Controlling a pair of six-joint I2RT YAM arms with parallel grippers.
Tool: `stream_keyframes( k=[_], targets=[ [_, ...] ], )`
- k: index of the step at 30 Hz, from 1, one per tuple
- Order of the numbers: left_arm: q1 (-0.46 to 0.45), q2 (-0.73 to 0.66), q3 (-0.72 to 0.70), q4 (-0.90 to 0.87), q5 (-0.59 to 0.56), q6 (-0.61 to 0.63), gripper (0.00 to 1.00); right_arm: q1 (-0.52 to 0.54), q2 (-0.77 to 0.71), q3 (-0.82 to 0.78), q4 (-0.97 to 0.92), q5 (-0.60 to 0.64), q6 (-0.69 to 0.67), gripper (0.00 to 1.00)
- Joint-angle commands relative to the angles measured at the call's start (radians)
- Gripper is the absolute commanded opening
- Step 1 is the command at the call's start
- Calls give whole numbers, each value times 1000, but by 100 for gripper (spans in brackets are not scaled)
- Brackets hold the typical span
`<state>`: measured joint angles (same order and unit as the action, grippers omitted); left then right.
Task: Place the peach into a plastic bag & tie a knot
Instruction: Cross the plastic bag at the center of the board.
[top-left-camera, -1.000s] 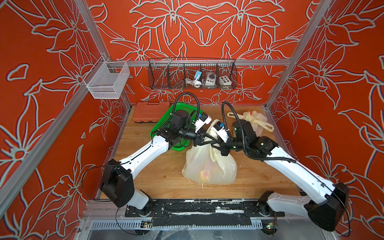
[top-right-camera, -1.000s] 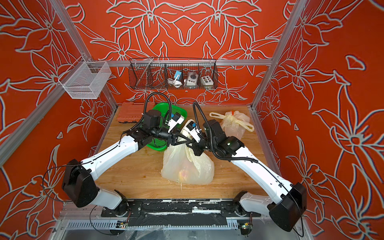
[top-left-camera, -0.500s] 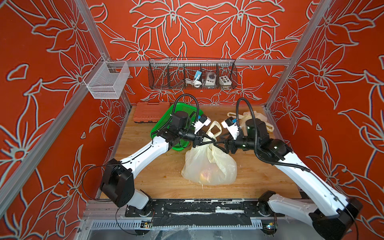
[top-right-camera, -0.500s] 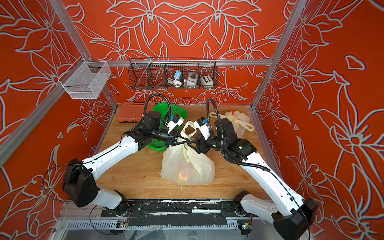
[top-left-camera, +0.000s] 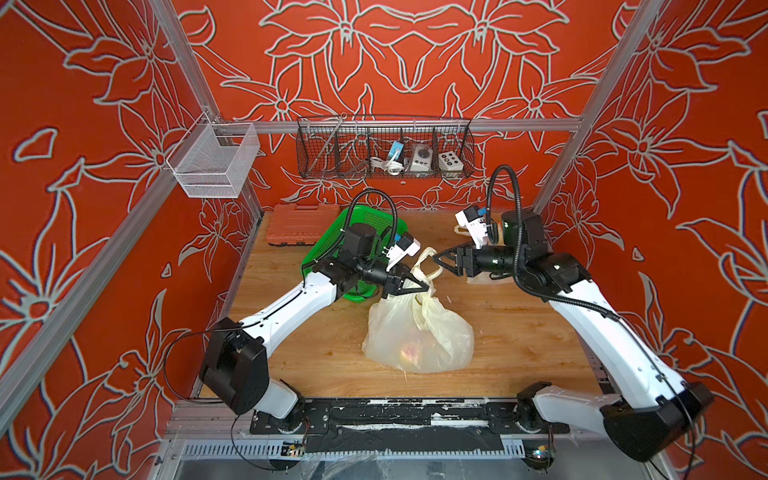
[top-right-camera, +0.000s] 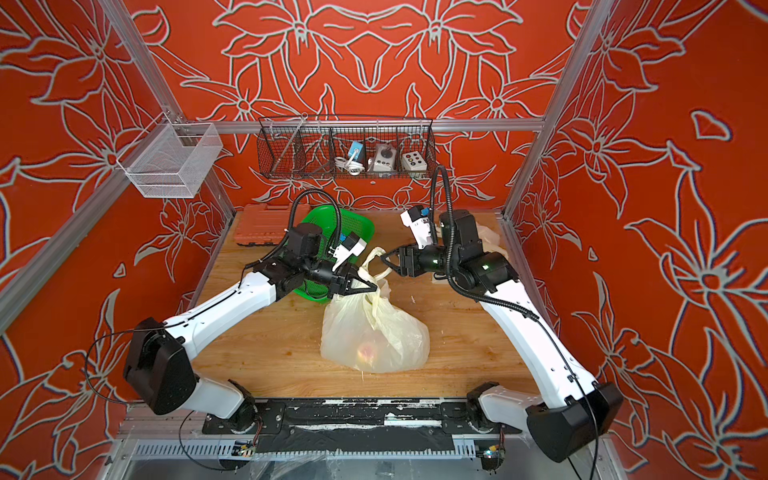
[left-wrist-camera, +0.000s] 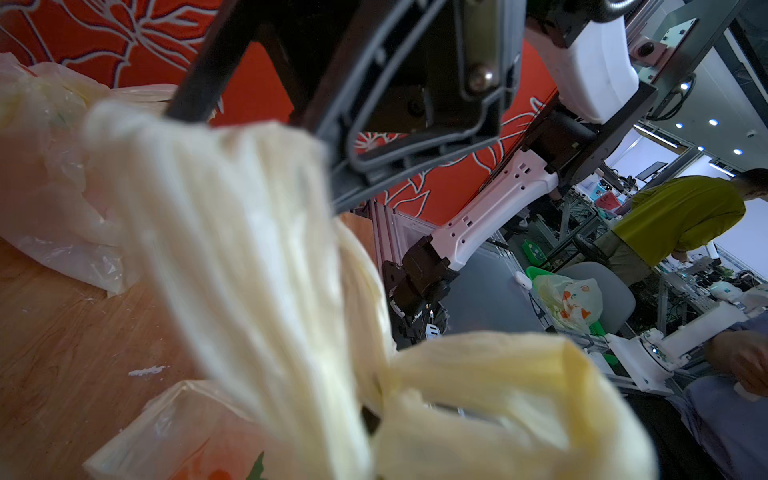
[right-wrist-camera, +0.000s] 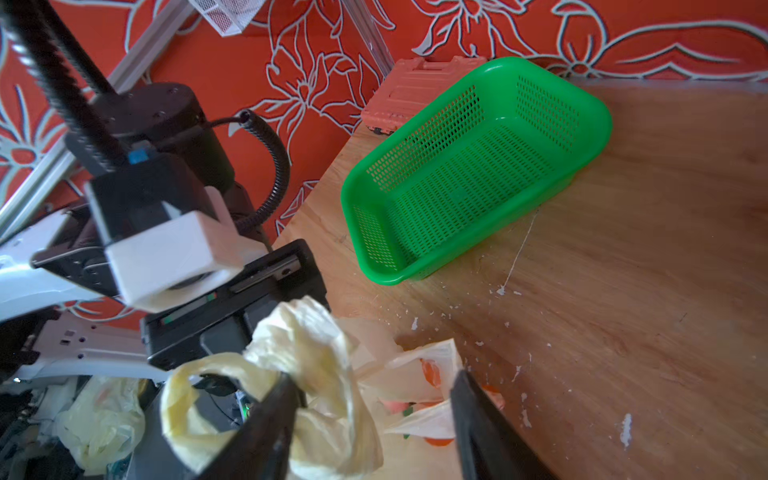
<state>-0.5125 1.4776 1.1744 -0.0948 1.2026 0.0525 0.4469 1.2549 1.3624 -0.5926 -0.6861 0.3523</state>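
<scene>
A green basket (top-left-camera: 376, 218) is set on the wooden table (top-left-camera: 519, 324) toward the back, with an orange case (top-left-camera: 297, 224) lying just beside it against the rear wall. A black wire basket (top-left-camera: 328, 153) is hung on the back rail; a white cable (top-left-camera: 388, 165) and a white button box (top-left-camera: 451, 160) are kept in it. A white mesh basket (top-left-camera: 212, 166) is mounted on the side rail. Beyond the table, a person in a yellow-green shirt (left-wrist-camera: 677, 220) is seen.
</scene>
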Motion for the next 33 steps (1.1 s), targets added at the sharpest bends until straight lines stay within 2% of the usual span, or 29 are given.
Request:
stream_keyframes(
  k=[1,3,5,6,8,9,13,17,19,20,23,25,30,33],
  targets=[
    [-3,-17,20,-25,15,21,0,0,12,43,-10,-60,3,30],
    [7,-25,15,-30,2,13,0,-2,-9,35,-24,-41,-12,15],
    [25,-36,-4,-12,-6,-5,1,-7,-45,12,-20,-45,-17,11],
    [33,-43,-16,5,1,-17,1,-9,-60,-1,-11,-46,-10,17],
    [38,-44,-19,9,10,-14,0,-7,-59,-11,-3,-90,1,49],
    [36,-41,-16,10,17,-15,0,-7,-48,-11,-3,-100,7,59],
    [32,-28,-4,6,36,-17,0,15,-11,-6,2,-102,8,68],
    [29,-26,-4,-4,47,-11,0,30,52,26,-10,-78,-10,66],
    [29,-29,-8,-5,45,-11,0,36,79,47,-33,-64,-32,63],
    [29,-30,-6,-10,46,-9,0,36,84,54,-41,-59,-39,56],
    [36,-33,2,-61,-9,9,0,17,50,49,-35,-60,-26,16],
    [61,-37,-3,-80,-53,0,0,-7,-10,23,-18,-64,-4,2],
    [95,-60,-57,53,-59,-129,0,-15,-94,-23,-103,-17,-38,0],
    [98,-68,-59,37,-76,-124,0,-14,-139,-69,-153,33,-70,0]
  ],
)
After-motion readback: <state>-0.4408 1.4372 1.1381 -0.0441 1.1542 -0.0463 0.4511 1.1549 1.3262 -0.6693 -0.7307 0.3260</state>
